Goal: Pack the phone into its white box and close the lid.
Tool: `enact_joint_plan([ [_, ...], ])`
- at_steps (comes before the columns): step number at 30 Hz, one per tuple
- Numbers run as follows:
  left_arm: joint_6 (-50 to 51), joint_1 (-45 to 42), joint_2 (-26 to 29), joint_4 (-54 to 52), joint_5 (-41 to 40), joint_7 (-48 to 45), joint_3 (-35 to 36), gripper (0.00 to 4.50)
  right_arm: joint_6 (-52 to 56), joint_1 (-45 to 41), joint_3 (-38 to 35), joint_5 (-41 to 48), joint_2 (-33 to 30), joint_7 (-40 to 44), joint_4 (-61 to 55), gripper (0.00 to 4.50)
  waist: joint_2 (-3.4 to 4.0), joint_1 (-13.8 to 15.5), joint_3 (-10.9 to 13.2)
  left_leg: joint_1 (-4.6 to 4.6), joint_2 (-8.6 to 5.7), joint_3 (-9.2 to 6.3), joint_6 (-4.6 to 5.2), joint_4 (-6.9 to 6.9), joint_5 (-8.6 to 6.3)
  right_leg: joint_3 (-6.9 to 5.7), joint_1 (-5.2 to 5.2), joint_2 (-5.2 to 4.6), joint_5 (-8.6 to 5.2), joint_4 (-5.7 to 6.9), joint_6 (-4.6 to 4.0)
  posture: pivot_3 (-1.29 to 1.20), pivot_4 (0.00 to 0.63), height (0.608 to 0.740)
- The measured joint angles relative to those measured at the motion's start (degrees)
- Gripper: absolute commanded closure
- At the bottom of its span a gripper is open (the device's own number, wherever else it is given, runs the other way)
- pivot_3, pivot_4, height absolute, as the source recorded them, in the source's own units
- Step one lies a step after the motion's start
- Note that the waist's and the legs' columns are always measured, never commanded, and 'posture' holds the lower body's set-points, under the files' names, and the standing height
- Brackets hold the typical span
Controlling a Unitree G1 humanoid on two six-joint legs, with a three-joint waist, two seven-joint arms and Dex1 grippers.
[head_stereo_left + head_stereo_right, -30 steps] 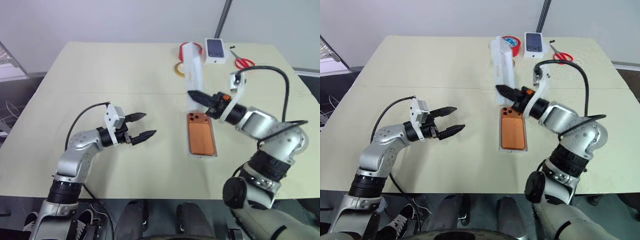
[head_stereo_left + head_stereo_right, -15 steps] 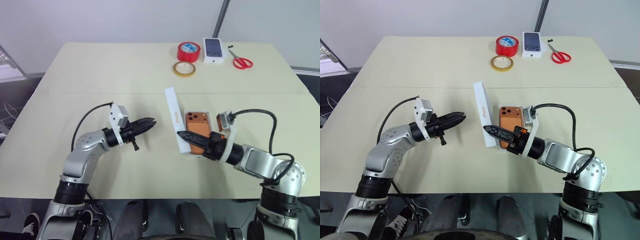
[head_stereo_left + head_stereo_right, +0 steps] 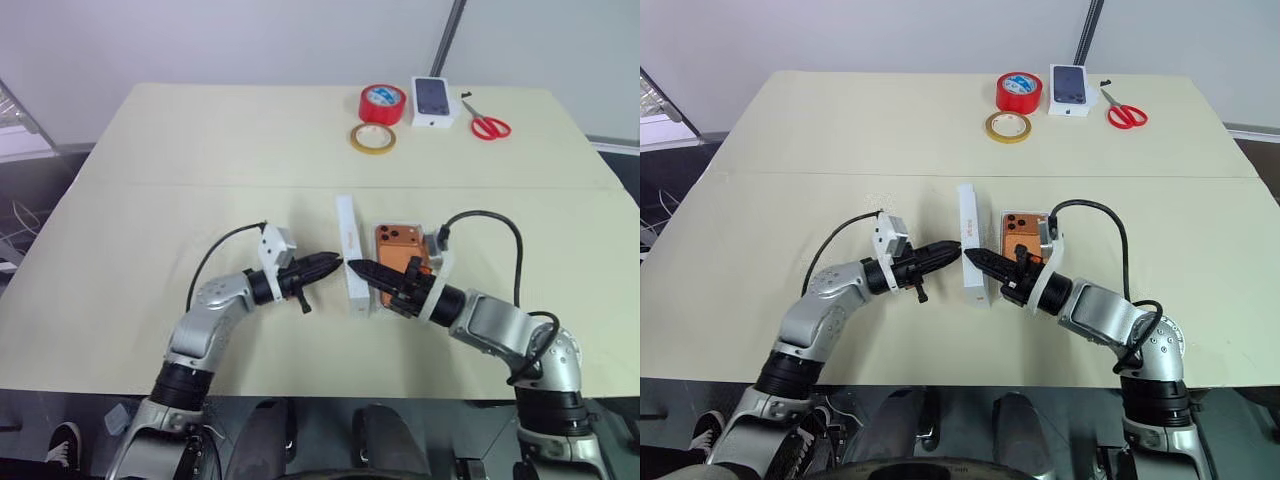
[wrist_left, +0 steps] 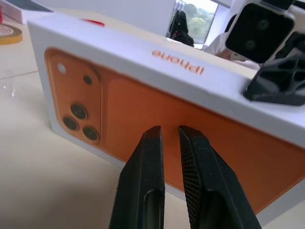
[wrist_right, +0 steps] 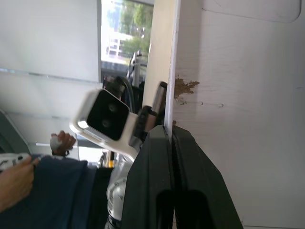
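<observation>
1. Since a second ago the left gripper [image 3: 335, 266] has narrowed its fingers from a wide spread to nearly together and swung in toward the middle of the table [image 3: 200, 150]. Its tips now sit right at the printed orange face of the lid [image 3: 350, 255].
2. Over the same second the right gripper [image 3: 362, 271] has come down from above the box, bringing the lid with it. It is clamped thin on the lid's wall, and its wrist view shows the black fingers [image 5: 162, 157] pinched together along a white edge.
3. The lid stands on its long edge, upright, just left of the white box [image 3: 428, 262] and between the two grippers. Its wall bears lettering [image 4: 177, 61].
4. The phone [image 3: 396, 243] lies camera side up in the white box, partly hidden by the right arm.
5. My judgement: packing looks done and closing is under way. The left gripper seems placed to steady or push the lid so it can tip over the box.
6. Far off sit red tape [image 3: 381, 102], a yellow tape ring [image 3: 372, 138], scissors [image 3: 488, 125] and a small picture box [image 3: 434, 101].
</observation>
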Motion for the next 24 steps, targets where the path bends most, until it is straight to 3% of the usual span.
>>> enact_joint_plan([
  [2,-1.25,-1.13,-1.4,1.89,1.05,0.2,-0.75,3.92,-1.13,0.5,-0.25,-0.03,-1.07,0.24,0.29,3.69,0.0,0.19,-0.01,0.0,-0.01,0.0,0.02,0.03,-0.01,0.0,0.03,-0.01,0.0,0.0,0.0,0.0,0.15,0.728],
  [6,-3.03,-3.12,-4.88,6.06,1.84,-0.26,-1.76,3.92,-2.06,2.09,-2.32,-1.78,-6.76,1.86,0.33,1.67,-0.01,0.96,-0.01,-0.02,-0.03,0.02,0.11,0.15,-0.06,0.0,0.07,-0.01,0.0,-0.02,0.0,0.0,0.15,0.728],
  [11,-4.61,-6.4,-9.0,12.14,2.82,-0.73,-3.12,3.92,-0.88,4.66,-4.97,-6.54,-15.82,8.69,-0.34,1.67,0.0,1.3,-0.02,-0.05,-0.04,0.03,0.17,0.22,-0.09,0.0,0.08,-0.01,0.0,-0.03,0.01,0.0,0.15,0.728],
  [15,-6.37,-8.0,-12.06,15.54,4.06,-1.47,-4.34,3.92,-1.52,6.91,-10.12,-18.97,-24.35,19.63,0.23,1.67,-0.03,1.24,0.0,-0.07,-0.01,0.03,0.22,0.23,-0.12,0.0,0.09,0.12,0.01,-0.11,0.01,0.0,0.15,0.728],
  [21,-7.21,-7.84,-13.58,16.94,6.03,-2.26,-6.72,3.92,-10.52,7.12,-10.37,-37.09,-21.38,26.5,0.23,1.67,0.01,1.05,-0.02,-0.03,0.21,0.01,0.23,0.21,-0.13,0.03,0.02,0.34,0.02,0.0,0.02,0.0,0.15,0.728],
  [24,-7.28,-7.76,-12.43,16.24,6.31,-2.23,-6.5,3.92,-15.56,5.99,-5.23,-48.31,-19.9,29.45,-1.41,2.53,0.11,1.06,-0.07,-0.04,0.2,0.02,0.22,0.2,-0.12,0.03,-0.02,0.36,0.02,0.03,0.02,0.0,0.15,0.728],
])
